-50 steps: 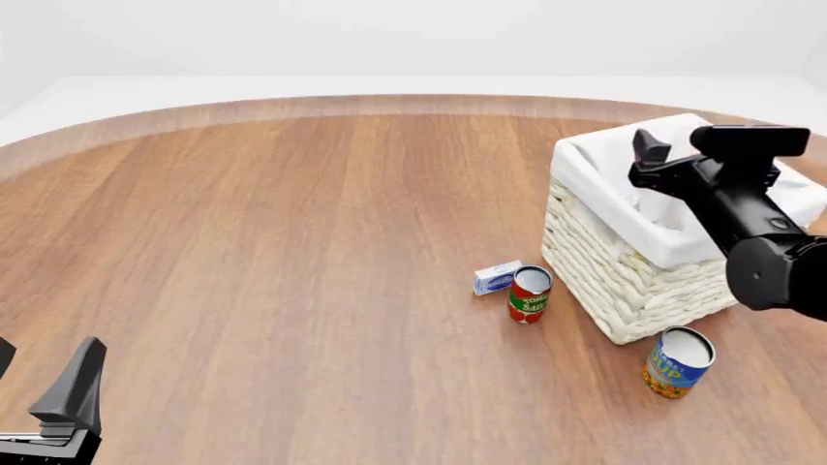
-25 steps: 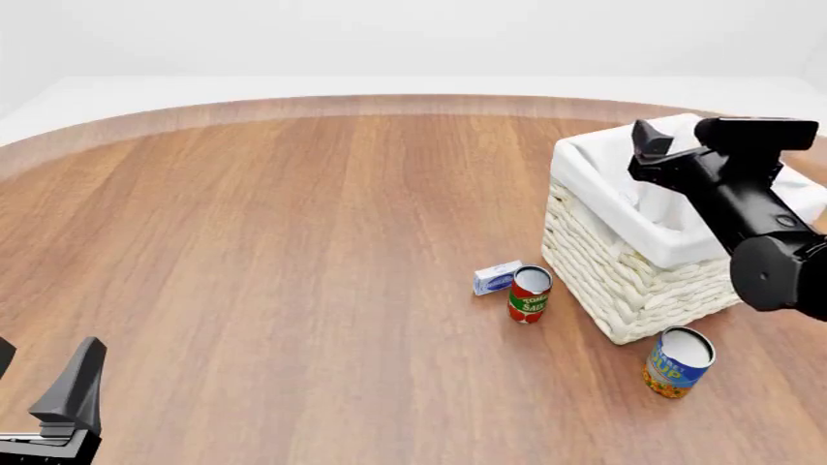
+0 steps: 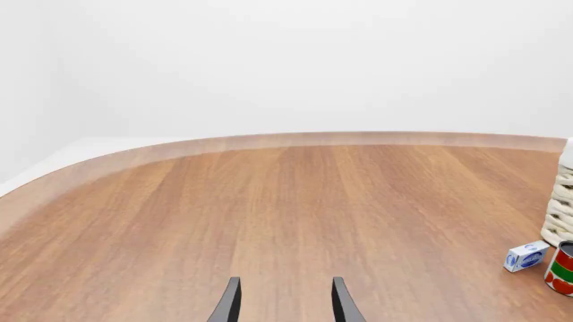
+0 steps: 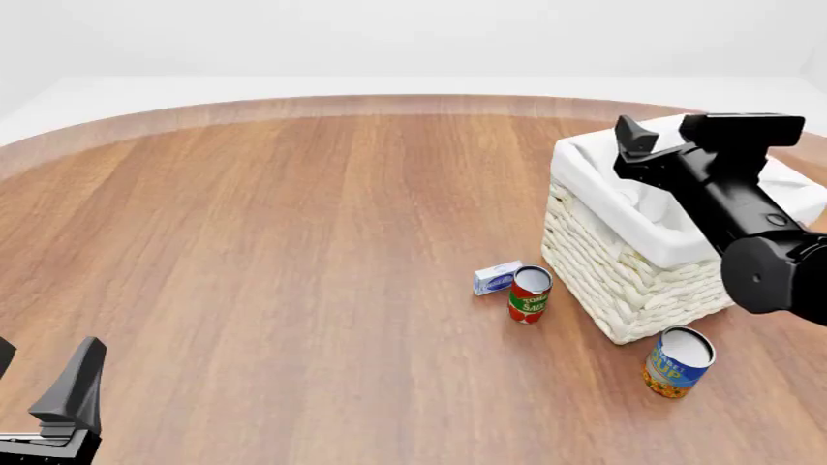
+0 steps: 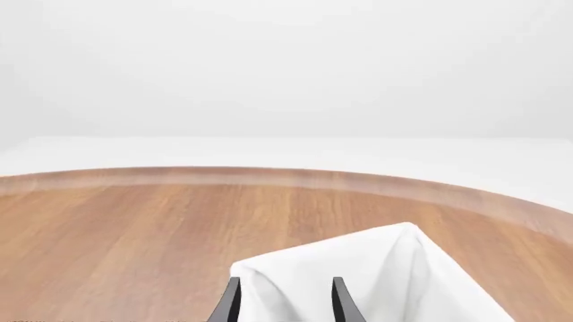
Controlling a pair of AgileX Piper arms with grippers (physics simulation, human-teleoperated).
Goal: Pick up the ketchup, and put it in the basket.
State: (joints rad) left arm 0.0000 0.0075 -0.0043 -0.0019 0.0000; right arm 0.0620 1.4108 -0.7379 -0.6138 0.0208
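The ketchup bottle shows in no view. The cream wicker basket [image 4: 621, 281] with its white cloth lining stands at the right of the table. Its cloth corner fills the lower part of the right wrist view [image 5: 376, 268], and its edge shows in the left wrist view [image 3: 562, 201]. My right gripper [image 4: 642, 145] hovers above the basket's near-left rim, open and empty; its fingers show apart in the right wrist view [image 5: 282, 302]. My left gripper [image 4: 39, 383] is open and empty at the table's near left corner, also shown in the left wrist view [image 3: 282, 302].
A red-and-green can [image 4: 529, 294] and a small white-and-blue box [image 4: 497, 277] stand just left of the basket; both show in the left wrist view, can [image 3: 561, 268] and box [image 3: 525, 255]. A blue-and-orange can [image 4: 676, 361] stands in front of the basket.
My right gripper has risen and shifted slightly left above the basket's rim. The left arm and the cans have not moved.
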